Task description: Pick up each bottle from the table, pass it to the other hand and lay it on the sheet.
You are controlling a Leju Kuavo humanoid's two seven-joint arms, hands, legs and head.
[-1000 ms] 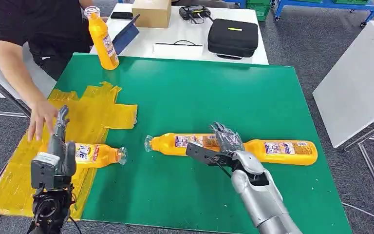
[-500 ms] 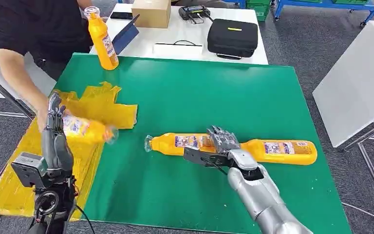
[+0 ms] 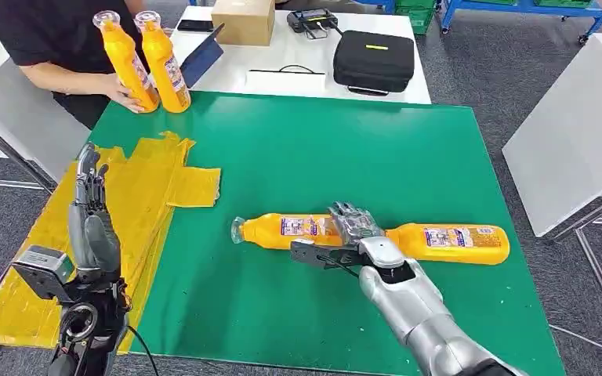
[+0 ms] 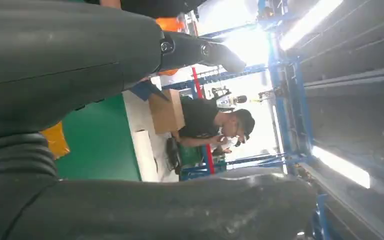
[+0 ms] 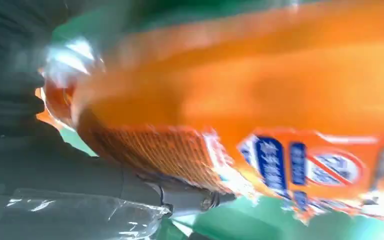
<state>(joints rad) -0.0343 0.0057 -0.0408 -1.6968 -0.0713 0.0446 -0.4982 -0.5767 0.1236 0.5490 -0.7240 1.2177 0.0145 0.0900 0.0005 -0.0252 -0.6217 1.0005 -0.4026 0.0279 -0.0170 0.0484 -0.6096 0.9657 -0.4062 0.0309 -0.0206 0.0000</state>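
Note:
Two orange bottles lie end to end on the green mat [image 3: 321,149]. My right hand [image 3: 354,235] lies over the base end of the left bottle [image 3: 282,229], fingers stretched out over its top, thumb along its near side. The right wrist view has that bottle [image 5: 260,95] blurred and pressed close to the palm. The other lying bottle [image 3: 448,243] sits just right of the hand. My left hand [image 3: 90,215] stands raised over the yellow sheet [image 3: 137,196], fingers straight and empty. Two more bottles [image 3: 145,63] stand upright at the mat's far left corner; a person's hand [image 3: 119,92] holds one.
The person in black stands at the far left corner. Behind the mat a white table carries a black case [image 3: 375,59], a cardboard box [image 3: 243,19] and a tablet [image 3: 202,59]. Another white table [image 3: 580,133] stands to the right.
The person lifted the bottle off the yellow sheet and stood it beside the upright one at the far corner. My left hand rose. My right hand shifted slightly left on its bottle.

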